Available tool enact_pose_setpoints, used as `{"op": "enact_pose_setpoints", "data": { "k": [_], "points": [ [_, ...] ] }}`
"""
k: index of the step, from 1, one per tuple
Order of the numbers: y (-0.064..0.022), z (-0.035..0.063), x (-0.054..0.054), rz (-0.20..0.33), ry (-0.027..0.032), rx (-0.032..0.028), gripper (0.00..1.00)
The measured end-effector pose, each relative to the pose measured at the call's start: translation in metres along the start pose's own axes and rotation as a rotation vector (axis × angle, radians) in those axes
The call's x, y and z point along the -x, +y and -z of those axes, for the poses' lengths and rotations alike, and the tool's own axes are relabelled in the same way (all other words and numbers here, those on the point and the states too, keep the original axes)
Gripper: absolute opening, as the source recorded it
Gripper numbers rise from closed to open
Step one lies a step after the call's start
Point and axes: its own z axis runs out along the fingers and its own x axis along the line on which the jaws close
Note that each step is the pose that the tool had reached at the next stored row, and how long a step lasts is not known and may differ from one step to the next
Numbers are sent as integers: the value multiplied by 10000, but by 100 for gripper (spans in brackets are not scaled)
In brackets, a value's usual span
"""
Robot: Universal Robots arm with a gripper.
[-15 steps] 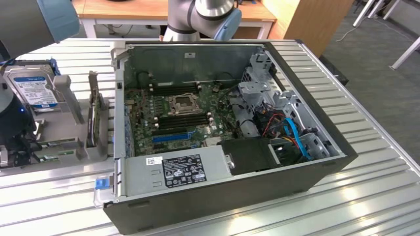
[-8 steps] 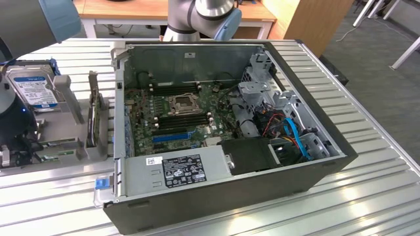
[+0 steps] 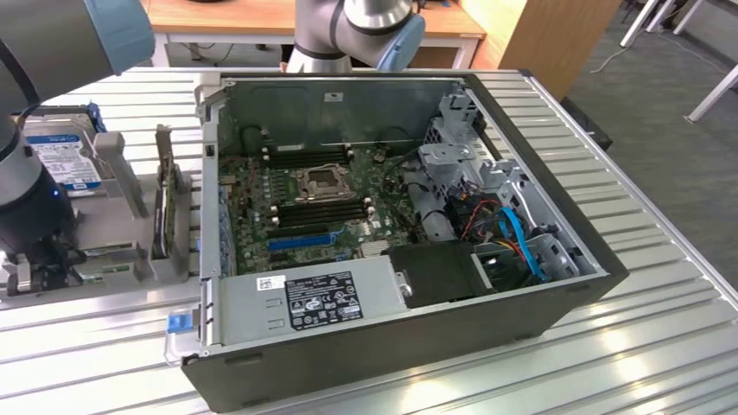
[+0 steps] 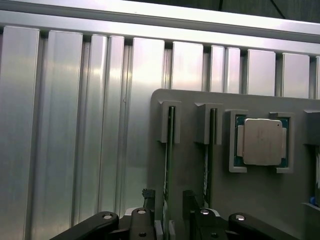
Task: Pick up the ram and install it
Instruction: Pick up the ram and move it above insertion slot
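Ram: it is standing on its thin edge in a slot of the grey holder, and the pincer is hanging over it with one jaw on each side.
Table: the ribbed silver table is carrying everything.
Computer case: it is lying open, and the green board with its long black slots is showing inside.
Holder: it is sitting at nine o'clock from the case in the exterior view, just beside it.
Second ram: a twin stick is standing in the next slot, near the first.
Square chip: it is resting in its own pocket past the twin.
Trouble: I am thinking the jaws could be closing off the middle, so the thin stick could be tipping or slipping out. A jaw could also be bumping the slot wall or the twin, because they are so close.
Pincer: its jaws are standing only a little apart and holding nothing. I cannot tell if a jaw is touching the ram.
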Motion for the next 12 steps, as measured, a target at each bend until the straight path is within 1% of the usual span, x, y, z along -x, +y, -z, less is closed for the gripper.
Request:
{"op": "enact_pose_setpoints", "data": {
  "k": [10, 12],
  "points": [
    [-130, 6, -6, 0, -6, 8, 36],
    [-136, 5, -6, -1, -7, 7, 36]
  ]
}}
